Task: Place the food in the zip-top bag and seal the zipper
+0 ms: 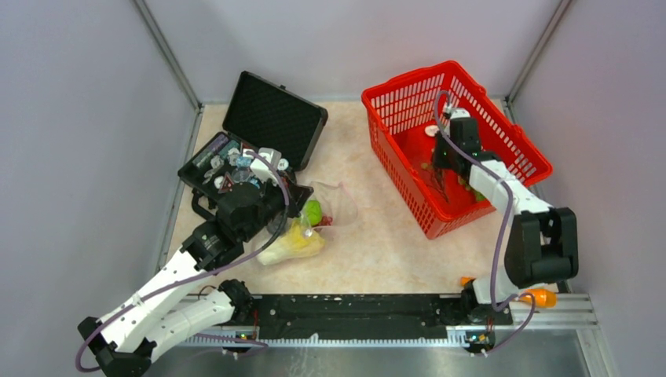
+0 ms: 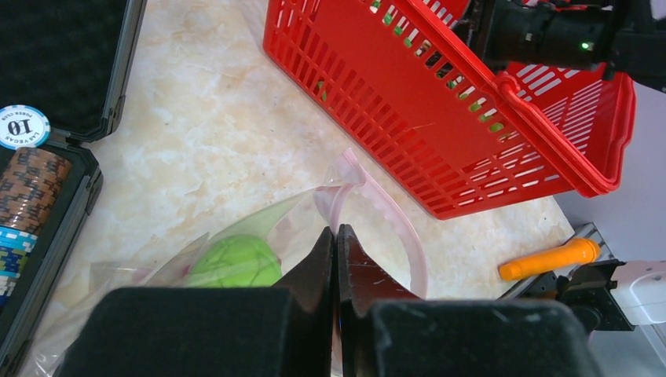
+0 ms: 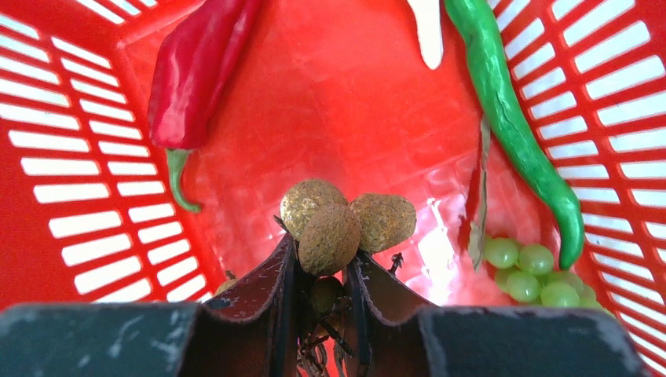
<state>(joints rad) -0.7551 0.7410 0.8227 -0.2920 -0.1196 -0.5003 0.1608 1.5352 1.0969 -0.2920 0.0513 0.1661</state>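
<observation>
The clear zip-top bag (image 1: 331, 203) lies mid-table with a green pear-like fruit (image 1: 312, 210) and a yellow leafy bunch (image 1: 294, 245) in it. My left gripper (image 1: 287, 208) is shut on the bag's edge. In the left wrist view its jaws (image 2: 338, 236) are pressed together by the pink zipper (image 2: 393, 216), which curls open in a loop; the green fruit (image 2: 236, 261) shows through the film. My right gripper (image 1: 442, 179) is inside the red basket (image 1: 408, 82). It (image 3: 320, 251) is shut on a cluster of brown round fruits (image 3: 345, 224). Green grapes (image 3: 530, 271) lie at the basket's right.
The basket also holds a red chili (image 3: 200, 71), a green chili (image 3: 510, 118) and a white piece (image 3: 428, 31). An open black case (image 1: 275, 118) with poker chips (image 2: 23, 126) stands at the back left. An orange marker (image 1: 542, 297) lies by the right arm's base.
</observation>
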